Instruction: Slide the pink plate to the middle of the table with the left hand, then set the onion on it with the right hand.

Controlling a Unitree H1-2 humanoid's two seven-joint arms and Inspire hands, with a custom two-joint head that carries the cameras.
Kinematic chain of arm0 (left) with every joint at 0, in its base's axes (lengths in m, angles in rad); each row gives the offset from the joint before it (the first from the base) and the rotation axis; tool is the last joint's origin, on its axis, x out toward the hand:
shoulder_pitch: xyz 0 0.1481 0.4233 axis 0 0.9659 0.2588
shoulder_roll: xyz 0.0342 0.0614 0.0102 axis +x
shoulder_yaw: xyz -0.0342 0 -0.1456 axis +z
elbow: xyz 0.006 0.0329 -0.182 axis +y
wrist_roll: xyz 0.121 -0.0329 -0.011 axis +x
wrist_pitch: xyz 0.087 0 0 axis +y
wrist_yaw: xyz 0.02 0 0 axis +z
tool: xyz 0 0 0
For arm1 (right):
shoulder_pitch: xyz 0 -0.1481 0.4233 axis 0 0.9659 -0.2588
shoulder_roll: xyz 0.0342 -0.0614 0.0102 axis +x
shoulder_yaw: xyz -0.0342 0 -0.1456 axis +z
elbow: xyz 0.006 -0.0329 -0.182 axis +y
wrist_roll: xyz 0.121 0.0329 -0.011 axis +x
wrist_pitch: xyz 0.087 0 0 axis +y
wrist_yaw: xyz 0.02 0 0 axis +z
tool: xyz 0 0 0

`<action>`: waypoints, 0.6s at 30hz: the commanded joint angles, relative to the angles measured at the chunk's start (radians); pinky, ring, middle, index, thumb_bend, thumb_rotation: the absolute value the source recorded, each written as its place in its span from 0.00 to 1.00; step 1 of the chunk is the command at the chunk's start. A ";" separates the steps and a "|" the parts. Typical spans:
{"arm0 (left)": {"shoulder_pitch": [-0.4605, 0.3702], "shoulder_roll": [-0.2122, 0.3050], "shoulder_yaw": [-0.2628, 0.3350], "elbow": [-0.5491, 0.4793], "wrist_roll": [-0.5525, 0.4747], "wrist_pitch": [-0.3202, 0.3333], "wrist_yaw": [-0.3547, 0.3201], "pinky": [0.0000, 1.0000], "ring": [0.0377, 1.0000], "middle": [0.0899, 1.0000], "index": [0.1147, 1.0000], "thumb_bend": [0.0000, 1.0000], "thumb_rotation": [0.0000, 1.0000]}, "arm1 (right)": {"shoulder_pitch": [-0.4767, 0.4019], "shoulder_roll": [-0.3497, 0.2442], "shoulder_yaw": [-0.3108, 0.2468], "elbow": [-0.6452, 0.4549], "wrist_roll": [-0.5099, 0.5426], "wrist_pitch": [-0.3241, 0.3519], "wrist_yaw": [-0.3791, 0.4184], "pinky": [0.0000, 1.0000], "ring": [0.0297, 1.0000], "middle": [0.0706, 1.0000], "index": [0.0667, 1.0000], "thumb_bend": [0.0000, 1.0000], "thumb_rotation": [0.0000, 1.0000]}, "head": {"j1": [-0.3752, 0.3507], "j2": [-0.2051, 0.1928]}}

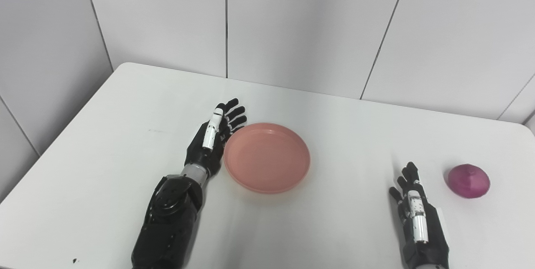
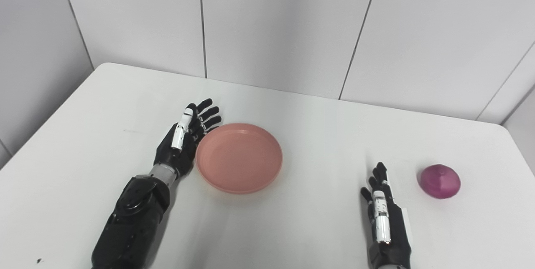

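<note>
Resting edge-on against the left rim of the pink plate (image 1: pixel 267 158), the left hand (image 1: pixel 213 139) has its fingers (image 1: pixel 232 113) stretched out straight and slightly fanned, holding nothing; the palm faces the plate and the fingertips reach past the plate's far-left edge. Whether the palm actually presses the rim or only sits just beside it cannot be told from either eye view. Its black forearm (image 1: pixel 167 223) comes up from the bottom edge at the left.

The plate itself is shallow, round and empty, lying flat on the white surface (image 1: pixel 125 135) a little left of the middle.

The right hand (image 2: pixel 386 223) lies low at the bottom right, thumb side up (only its back and the white bands on the thumb show clearly), with its fingers (image 2: pixel 378 177) extended and apart, gripping nothing. It points toward the far side of the surface.

The onion (image 2: pixel 440 181), purple-red with a small peak on top, sits on the surface to the right of that hand, near it but not touching, and well apart from the plate.

Behind the surface stands a wall of pale grey panels (image 1: pixel 292 22) divided by thin dark seams. A small dark speck (image 1: pixel 75 260) marks the surface near the bottom-left corner.
</note>
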State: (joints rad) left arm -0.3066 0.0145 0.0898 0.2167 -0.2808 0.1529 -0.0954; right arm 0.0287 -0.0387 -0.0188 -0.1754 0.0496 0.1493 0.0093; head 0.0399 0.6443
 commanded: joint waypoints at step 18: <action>0.035 -0.053 -0.067 -0.033 0.031 0.034 0.002 0.86 0.87 0.87 0.85 0.41 1.00 | -0.023 0.012 0.016 0.036 -0.011 -0.033 0.005 1.00 1.00 1.00 1.00 0.19 1.00 | -0.045 0.023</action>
State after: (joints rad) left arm -0.2820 -0.0224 0.0320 0.1866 -0.2563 0.1574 -0.0959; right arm 0.0189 -0.0326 -0.0111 -0.1504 0.0363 0.1262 0.0047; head -0.0061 0.6673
